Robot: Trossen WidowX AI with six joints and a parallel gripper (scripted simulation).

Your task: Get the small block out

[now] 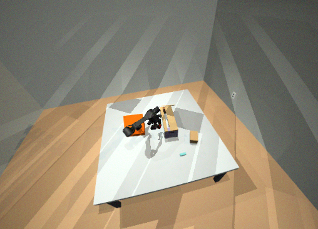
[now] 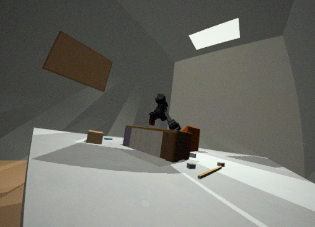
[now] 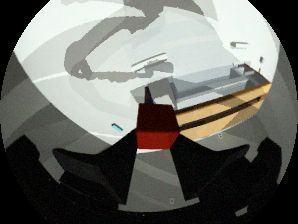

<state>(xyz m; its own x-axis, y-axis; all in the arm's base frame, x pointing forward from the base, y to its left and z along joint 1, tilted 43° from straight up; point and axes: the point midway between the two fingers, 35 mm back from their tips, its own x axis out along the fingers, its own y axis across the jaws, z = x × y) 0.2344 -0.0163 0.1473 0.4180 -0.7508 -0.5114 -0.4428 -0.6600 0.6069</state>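
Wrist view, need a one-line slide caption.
Claw shut on the red block, with the wooden box at right.

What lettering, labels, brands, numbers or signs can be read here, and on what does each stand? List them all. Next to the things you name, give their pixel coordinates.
None can be read in any view.
The red block (image 3: 157, 126) in the black two-fingered hand (image 1: 159, 126) (image 2: 151, 121) (image 3: 153, 132): no lettering on the faces in view.
The long tan wooden box (image 1: 170, 119) (image 2: 175, 145) (image 3: 225, 112): no readable text.
The small white wall plate with dark spots (image 1: 233, 95): too small to tell whether it is marked.
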